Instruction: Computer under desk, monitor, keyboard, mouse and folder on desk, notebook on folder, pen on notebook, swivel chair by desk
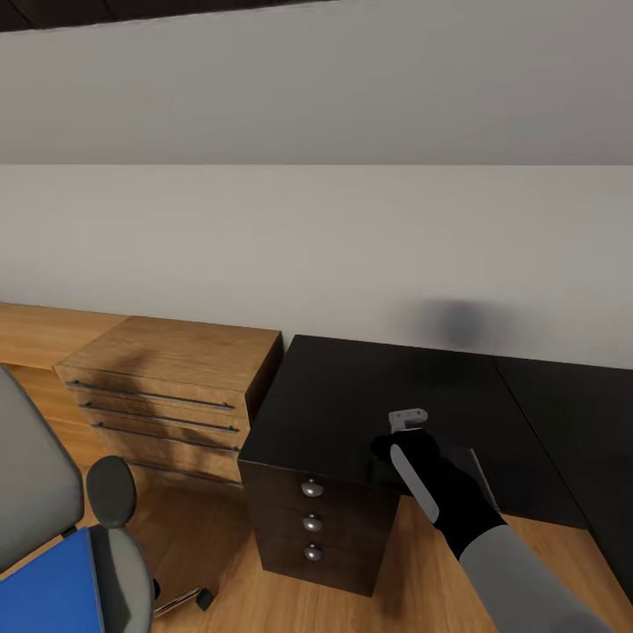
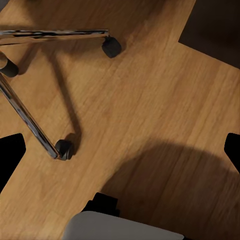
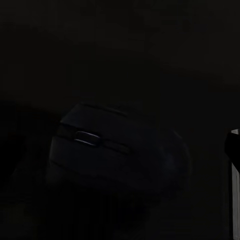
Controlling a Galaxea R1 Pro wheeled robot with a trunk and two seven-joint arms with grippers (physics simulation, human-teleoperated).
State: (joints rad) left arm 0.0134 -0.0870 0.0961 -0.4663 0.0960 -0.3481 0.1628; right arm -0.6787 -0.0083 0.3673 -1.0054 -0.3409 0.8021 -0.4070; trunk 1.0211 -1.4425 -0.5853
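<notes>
My right gripper (image 1: 406,426) hangs over the black top of the desk (image 1: 334,387), near its front edge above the dark drawer unit (image 1: 312,520). In the right wrist view a dark mouse (image 3: 115,150) lies on the desk just under that gripper, which is open; one fingertip (image 3: 233,146) shows at the frame's edge. The swivel chair (image 1: 31,492) stands at the lower left, with the bright-blue folder (image 1: 44,589) on its seat. My left gripper (image 2: 120,150) is open over the wooden floor beside the chair's chrome base (image 2: 30,120).
A light-wood dresser (image 1: 176,369) stands against the wall, left of the desk. The desk's other wing (image 1: 571,422) runs off to the right. Black casters (image 2: 111,46) of the chair rest on the wood floor (image 2: 160,115). A grey wall rises behind the desk.
</notes>
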